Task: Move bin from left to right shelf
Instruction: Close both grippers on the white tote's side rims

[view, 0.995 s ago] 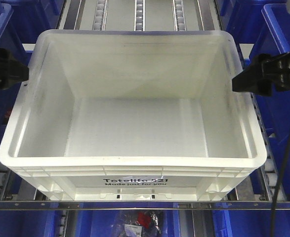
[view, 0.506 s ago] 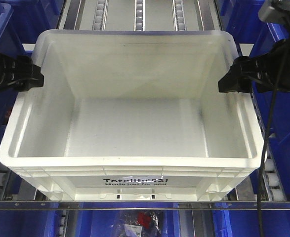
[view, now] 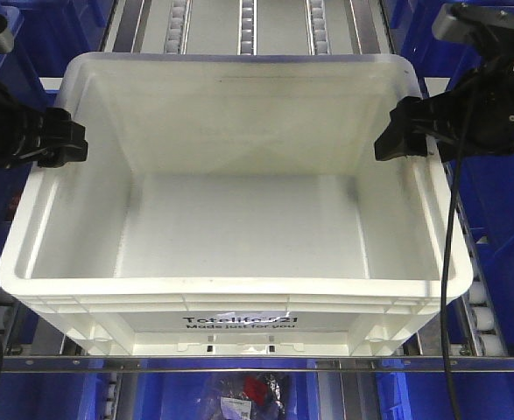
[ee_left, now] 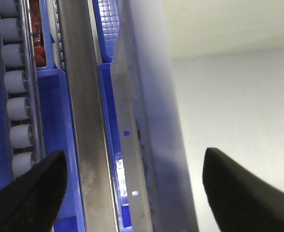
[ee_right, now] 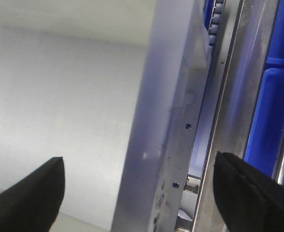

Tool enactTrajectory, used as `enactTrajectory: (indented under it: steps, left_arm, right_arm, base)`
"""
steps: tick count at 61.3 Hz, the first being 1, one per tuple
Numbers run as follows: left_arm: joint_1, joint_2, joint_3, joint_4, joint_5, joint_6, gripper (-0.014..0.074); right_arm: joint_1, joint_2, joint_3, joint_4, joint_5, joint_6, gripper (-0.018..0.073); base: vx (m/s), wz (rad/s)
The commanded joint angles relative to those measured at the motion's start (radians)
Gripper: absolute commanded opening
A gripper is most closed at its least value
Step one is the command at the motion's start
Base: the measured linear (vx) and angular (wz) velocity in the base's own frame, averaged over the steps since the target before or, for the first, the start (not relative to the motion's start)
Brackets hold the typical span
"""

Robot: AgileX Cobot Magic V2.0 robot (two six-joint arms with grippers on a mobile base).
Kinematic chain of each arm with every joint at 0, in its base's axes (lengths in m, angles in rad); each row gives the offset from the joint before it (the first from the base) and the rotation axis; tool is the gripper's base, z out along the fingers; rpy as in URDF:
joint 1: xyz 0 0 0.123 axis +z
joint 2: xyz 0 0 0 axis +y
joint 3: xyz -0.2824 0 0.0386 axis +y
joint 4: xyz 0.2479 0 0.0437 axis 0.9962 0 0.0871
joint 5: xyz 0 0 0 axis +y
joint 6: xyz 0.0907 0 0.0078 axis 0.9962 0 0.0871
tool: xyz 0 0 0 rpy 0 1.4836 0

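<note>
The bin (view: 230, 290), a large white empty crate with black print on its front, sits on the roller shelf in the middle of the front view. My left gripper (view: 71, 142) is at the bin's left rim and stands open. In the left wrist view the bin's left wall (ee_left: 151, 121) runs between the two black fingertips of the left gripper (ee_left: 134, 186) without touching either. My right gripper (view: 395, 142) is at the right rim, also open. In the right wrist view the bin's right wall (ee_right: 166, 121) lies between the spread fingertips of the right gripper (ee_right: 139, 186).
Blue bins stand close on the left (view: 1, 39) and on the right (view: 502, 61). Roller tracks (view: 248, 17) run behind the white bin. A metal rail (view: 239, 362) crosses in front of it. Below it, another blue bin (view: 178, 394) holds small items.
Both grippers have moved inward from outside the bin, so that each now straddles a side wall. The bin has not moved.
</note>
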Motion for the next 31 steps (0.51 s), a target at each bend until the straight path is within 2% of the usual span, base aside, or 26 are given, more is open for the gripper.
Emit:
enactTrajectory:
  steps: [1, 14, 31]
  left_arm:
    - [0.003, -0.017, -0.033, -0.010, -0.052, 0.001, 0.0540]
    - [0.003, -0.001, -0.033, -0.014, -0.059, 0.004, 0.0540]
    - [0.002, 0.002, -0.033, -0.103, -0.078, 0.062, 0.0540]
  right_arm:
    - [-0.004, -0.012, -0.032, 0.021, -0.030, -0.011, 0.0594]
    - [-0.004, 0.024, -0.032, 0.021, -0.028, -0.011, 0.0594]
    - [-0.004, 0.033, -0.032, 0.021, -0.029, -0.011, 0.0594]
  base:
    - [0.00, 0.00]
    - [0.00, 0.00]
    - [0.00, 0.00]
